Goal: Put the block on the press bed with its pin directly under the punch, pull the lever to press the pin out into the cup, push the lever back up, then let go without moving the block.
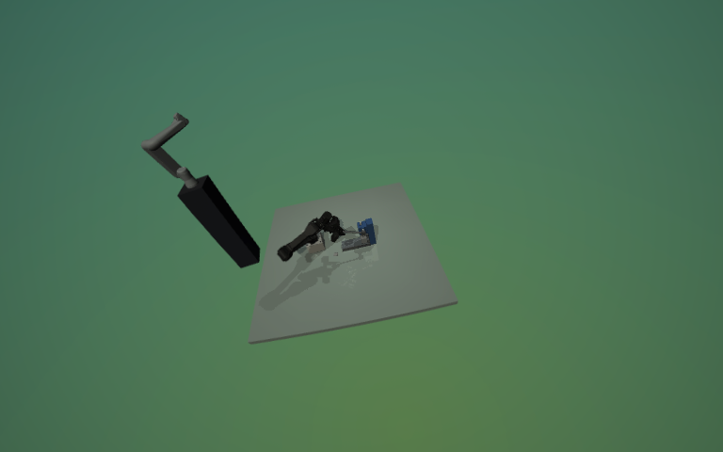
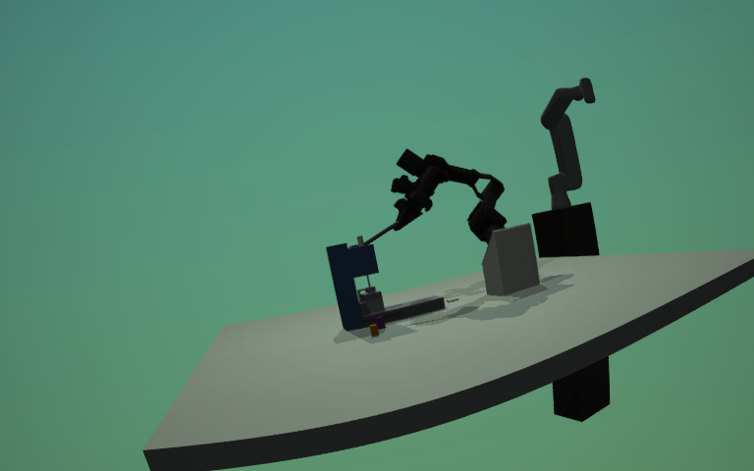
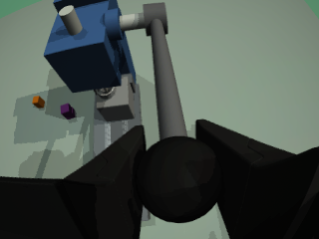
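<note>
The blue press stands on the grey table. Its grey lever slopes up from the press head and ends in a dark ball knob. My gripper is shut on that knob. The grey block sits on the press bed under the blue head, with the punch coming down onto it. The cup is hidden under the press.
A small orange cube and a small purple cube lie on the table beside the press. A grey wedge-shaped housing covers my arm's base. A second arm on a black pedestal stands beyond the table.
</note>
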